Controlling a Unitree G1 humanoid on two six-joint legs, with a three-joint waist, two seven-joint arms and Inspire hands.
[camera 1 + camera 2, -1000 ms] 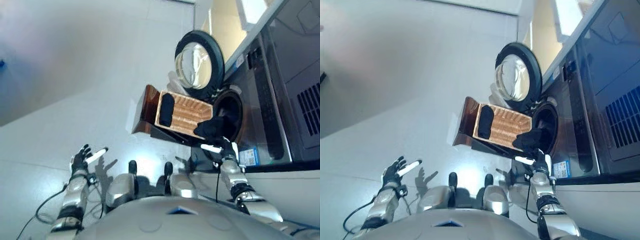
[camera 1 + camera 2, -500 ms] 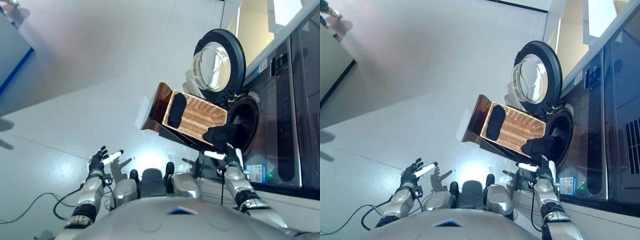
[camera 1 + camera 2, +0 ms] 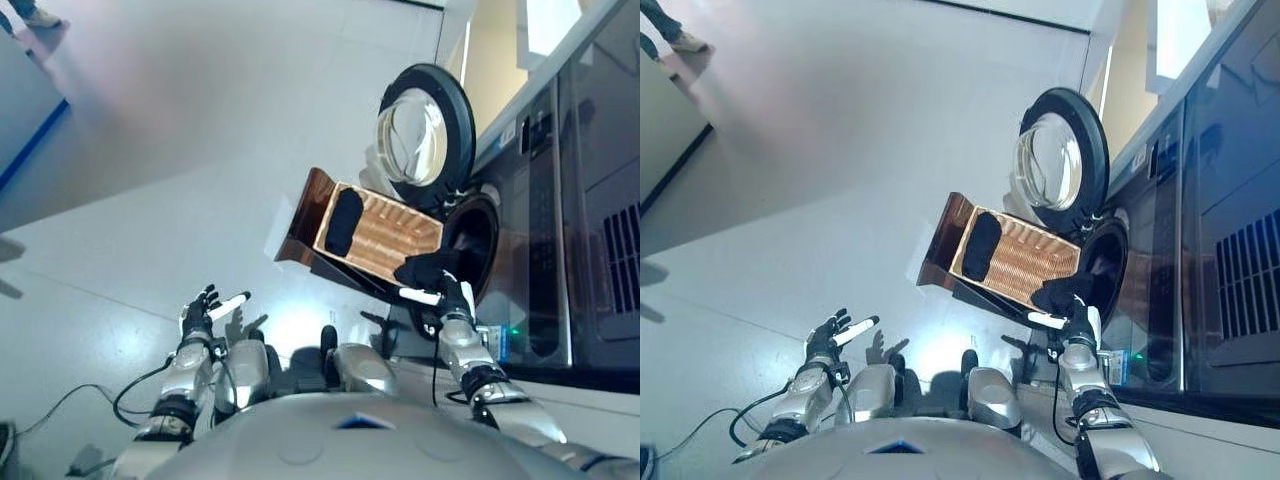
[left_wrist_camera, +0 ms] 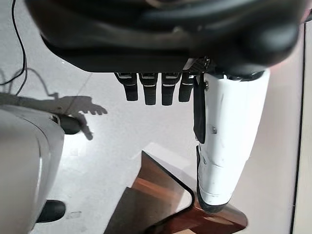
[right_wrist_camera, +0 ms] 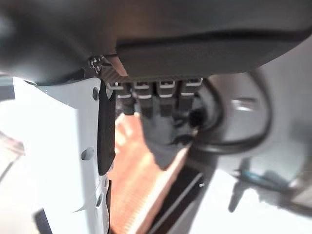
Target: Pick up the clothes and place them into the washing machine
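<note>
Right hand [image 3: 455, 300] is open against dark garment [image 3: 428, 268], just at open drum mouth of washing machine [image 3: 470, 245]; garment is crumpled lump, no clear long axis. Second dark garment [image 3: 343, 222] lies in wicker basket [image 3: 385, 235], long axis across basket's short side (at end away from machine). Round door [image 3: 425, 135] swung open above basket. Left hand [image 3: 203, 312] empty, fingers spread, out over floor [image 3: 200, 180]. Sticker on machine front too small to read.
</note>
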